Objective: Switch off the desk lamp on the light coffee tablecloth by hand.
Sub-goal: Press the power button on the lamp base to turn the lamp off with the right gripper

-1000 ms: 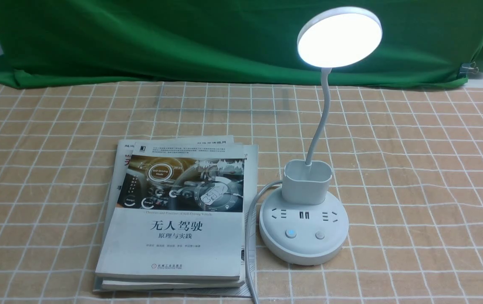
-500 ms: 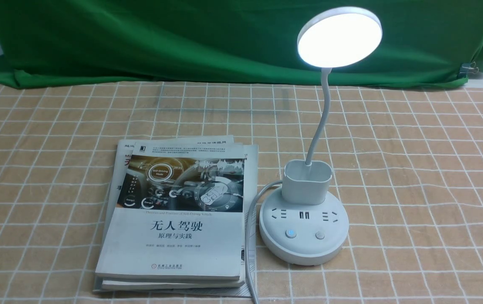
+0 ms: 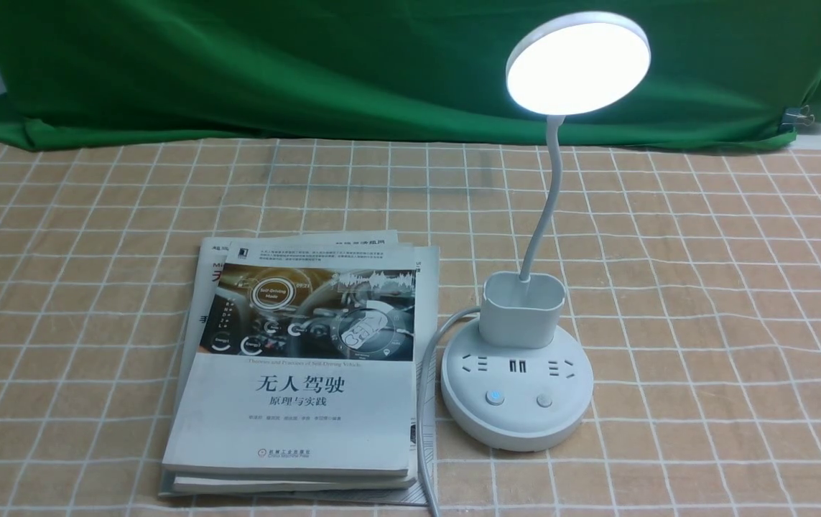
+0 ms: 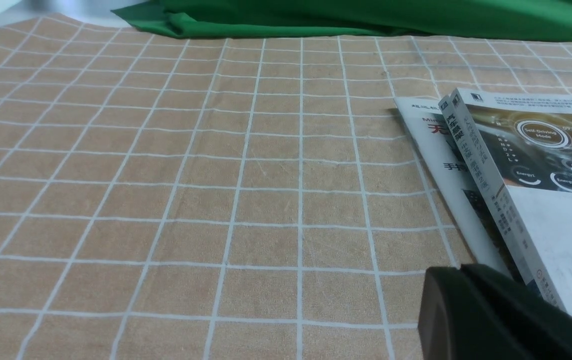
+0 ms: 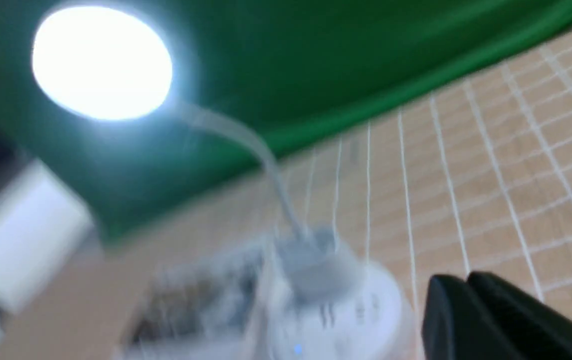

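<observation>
The white desk lamp (image 3: 518,388) stands on the tan checked tablecloth (image 3: 704,287), right of centre. Its round disc head (image 3: 577,63) is lit. Two buttons sit on the base front; the left one (image 3: 495,397) glows blue, the right one (image 3: 544,400) is dark. In the blurred right wrist view the lit lamp (image 5: 336,305) lies close beside my right gripper (image 5: 466,280), whose dark fingers are shut together and empty. In the left wrist view my left gripper (image 4: 461,272) is shut and empty, low over the cloth beside the books. Neither gripper shows in the front view.
A stack of books (image 3: 302,366) lies left of the lamp, also in the left wrist view (image 4: 531,185). The lamp's white cord (image 3: 424,402) runs between books and base toward the front edge. A green draped cloth (image 3: 309,64) lines the back.
</observation>
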You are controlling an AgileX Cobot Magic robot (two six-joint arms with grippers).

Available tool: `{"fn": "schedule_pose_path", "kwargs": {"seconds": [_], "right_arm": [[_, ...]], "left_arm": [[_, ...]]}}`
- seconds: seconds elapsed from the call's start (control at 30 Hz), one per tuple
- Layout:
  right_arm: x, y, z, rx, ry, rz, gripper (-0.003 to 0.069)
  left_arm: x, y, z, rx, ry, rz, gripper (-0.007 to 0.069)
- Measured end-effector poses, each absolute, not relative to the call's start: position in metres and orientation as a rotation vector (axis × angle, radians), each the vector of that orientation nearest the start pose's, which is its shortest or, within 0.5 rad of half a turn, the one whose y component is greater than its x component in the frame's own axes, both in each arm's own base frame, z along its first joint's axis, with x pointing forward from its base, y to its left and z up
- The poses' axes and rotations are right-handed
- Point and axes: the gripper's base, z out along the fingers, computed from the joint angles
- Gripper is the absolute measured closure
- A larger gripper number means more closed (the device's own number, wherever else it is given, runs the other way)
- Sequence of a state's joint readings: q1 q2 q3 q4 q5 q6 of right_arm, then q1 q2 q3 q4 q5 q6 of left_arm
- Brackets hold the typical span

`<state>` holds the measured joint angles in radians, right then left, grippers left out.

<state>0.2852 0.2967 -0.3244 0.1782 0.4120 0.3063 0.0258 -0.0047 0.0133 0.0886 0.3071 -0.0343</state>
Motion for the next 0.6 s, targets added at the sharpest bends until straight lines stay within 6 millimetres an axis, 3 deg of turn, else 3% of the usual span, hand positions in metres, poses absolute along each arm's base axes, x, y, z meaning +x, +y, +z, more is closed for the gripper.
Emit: {"fn": "schedule_pose_path", "kwargs": {"seconds": [0.13,0.27,0.3,0.43,0.6], "right_arm": [[0.101,0.044,0.289,-0.109,2.202,0.457,0.062],[0.152,0.064,0.288,-0.289,2.469,0.352,0.062],[0.158,0.066,0.285,-0.305,2.497,0.343,0.062],[0.214,0.096,0.268,-0.464,2.673,0.298,0.0622],[0.245,0.141,0.25,-0.687,2.725,0.264,0.0624]], "left_arm": [[0.054,0.004,0.181,0.003,1.799,0.078,0.062],[0.054,0.004,0.181,0.003,1.799,0.078,0.062],[0.054,0.004,0.181,0.003,1.799,0.078,0.062],[0.054,0.004,0.181,0.004,1.799,0.079,0.062],[0.054,0.004,0.181,0.004,1.799,0.079,0.062]]}}
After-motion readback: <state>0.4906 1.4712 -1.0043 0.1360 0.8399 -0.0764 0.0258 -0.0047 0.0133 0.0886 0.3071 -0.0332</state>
